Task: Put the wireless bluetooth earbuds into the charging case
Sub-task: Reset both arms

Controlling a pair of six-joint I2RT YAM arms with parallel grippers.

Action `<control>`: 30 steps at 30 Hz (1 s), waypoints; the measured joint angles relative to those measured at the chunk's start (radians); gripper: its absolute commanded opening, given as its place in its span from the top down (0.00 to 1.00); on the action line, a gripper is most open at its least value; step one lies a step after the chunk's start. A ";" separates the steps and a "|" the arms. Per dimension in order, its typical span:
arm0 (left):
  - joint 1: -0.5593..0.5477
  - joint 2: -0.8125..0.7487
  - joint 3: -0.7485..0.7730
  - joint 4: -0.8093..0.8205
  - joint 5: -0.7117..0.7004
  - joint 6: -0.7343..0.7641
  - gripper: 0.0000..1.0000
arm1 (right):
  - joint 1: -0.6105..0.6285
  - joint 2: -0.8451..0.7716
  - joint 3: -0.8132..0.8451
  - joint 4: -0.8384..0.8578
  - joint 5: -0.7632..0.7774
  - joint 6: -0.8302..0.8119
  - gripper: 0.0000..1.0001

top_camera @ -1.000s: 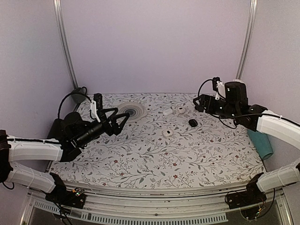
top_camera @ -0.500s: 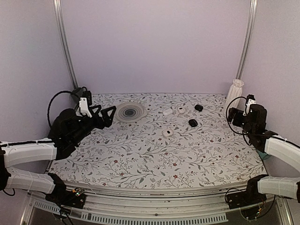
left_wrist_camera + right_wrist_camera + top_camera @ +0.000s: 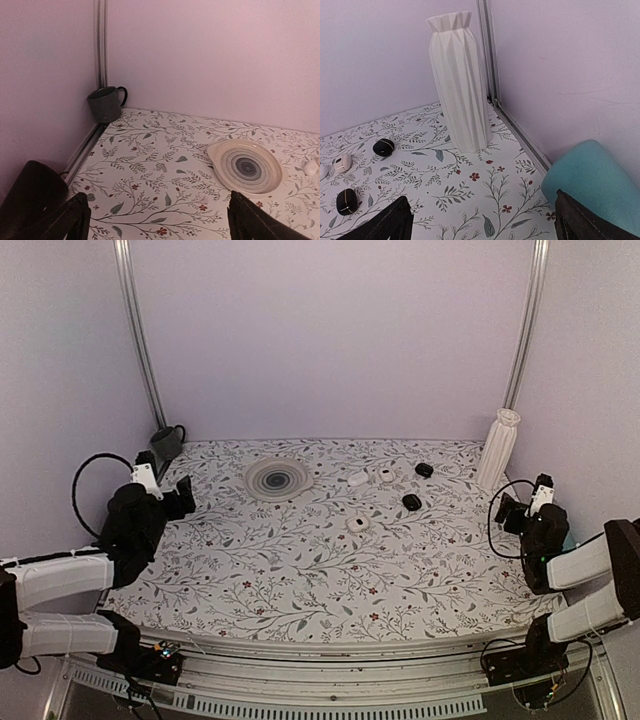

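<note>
A small white rounded piece with a dark centre (image 3: 357,523) lies mid-table and looks like the charging case. Two smaller white pieces (image 3: 358,478) (image 3: 386,475) lie behind it and look like the earbuds; all are too small to tell details. The cream one also shows in the right wrist view (image 3: 342,162), and the other shows at the left wrist view's right edge (image 3: 311,167). My left gripper (image 3: 175,498) (image 3: 160,227) is open and empty at the far left. My right gripper (image 3: 512,512) (image 3: 485,227) is open and empty at the far right. Both are far from the white pieces.
Two small black rounded pieces (image 3: 424,469) (image 3: 411,502) lie right of the white ones. A ringed plate (image 3: 278,478) sits at the back centre-left. A dark mug (image 3: 104,103) stands in the back left corner, a white ribbed vase (image 3: 459,82) at the back right, and a teal cup (image 3: 590,175) by the right wall.
Both arms have drawn back from over the table to its left and right sides. The right arm no longer hides the vase. The small pieces have not moved.
</note>
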 measured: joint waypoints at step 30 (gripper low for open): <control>0.227 0.575 -0.215 0.941 0.143 0.313 0.04 | 0.000 0.223 0.070 0.301 -0.274 -0.145 0.01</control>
